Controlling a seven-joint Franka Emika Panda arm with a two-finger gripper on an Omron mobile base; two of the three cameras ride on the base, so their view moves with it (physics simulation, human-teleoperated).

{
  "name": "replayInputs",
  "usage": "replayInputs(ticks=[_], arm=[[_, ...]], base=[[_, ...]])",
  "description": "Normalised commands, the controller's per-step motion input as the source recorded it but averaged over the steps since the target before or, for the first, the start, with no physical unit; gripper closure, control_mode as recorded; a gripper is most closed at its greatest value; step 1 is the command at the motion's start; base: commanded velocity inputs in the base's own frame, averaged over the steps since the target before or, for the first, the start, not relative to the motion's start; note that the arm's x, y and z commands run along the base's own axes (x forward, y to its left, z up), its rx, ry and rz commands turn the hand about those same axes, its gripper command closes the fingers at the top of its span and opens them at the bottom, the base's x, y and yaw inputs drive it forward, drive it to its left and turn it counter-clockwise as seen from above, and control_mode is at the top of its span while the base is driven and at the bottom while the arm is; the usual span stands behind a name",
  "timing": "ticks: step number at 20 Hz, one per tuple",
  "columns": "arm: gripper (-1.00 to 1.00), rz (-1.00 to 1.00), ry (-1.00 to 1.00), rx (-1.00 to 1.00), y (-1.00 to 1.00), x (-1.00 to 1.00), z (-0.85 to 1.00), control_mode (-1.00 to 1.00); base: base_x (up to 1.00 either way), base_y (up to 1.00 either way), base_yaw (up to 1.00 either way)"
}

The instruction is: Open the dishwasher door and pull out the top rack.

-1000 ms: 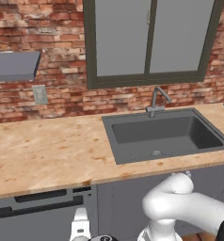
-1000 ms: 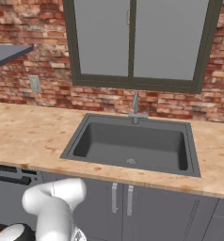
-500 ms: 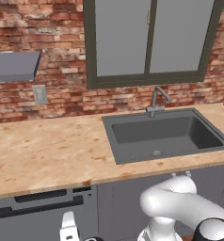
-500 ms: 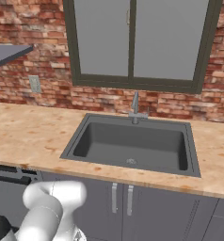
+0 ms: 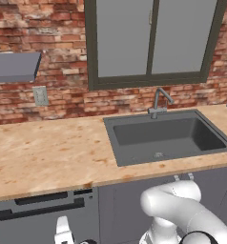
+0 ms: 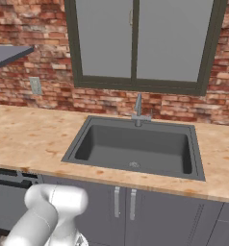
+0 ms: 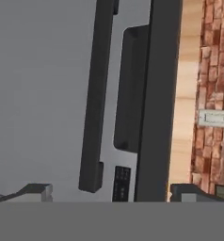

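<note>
Hand view shows our end effector [image 7: 107,192] spread wide before the closed dishwasher door [image 7: 38,94], its bar handle [image 7: 96,94] between the fingertips but not yet gripped. If we close off-centre, we risk slipping off the bar.

Arm [image 5: 175,209] bent low, gripper [image 7: 109,192] rolled sideways, jaws spread wide, holding nothing.
</note>
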Motion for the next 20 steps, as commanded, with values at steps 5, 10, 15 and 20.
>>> replayInputs(ticks=[5,10,15,20], arm=[[-1.0,0.05,-0.06,0.0,0.12,0.25,-0.1,-1.0],[-1.0,0.03,-0.03,0.0,0.16,0.23,-0.01,-1.0],[-1.0,0.0,-0.01,0.0,0.17,0.26,-0.05,-1.0],[-1.0,0.0,-0.01,0.01,0.16,0.27,-0.11,-1.0]], base=[[0.0,0.0,0.0],[0.0,0.0,0.0],[0.0,0.0,0.0],[0.0,0.0,0.0]])
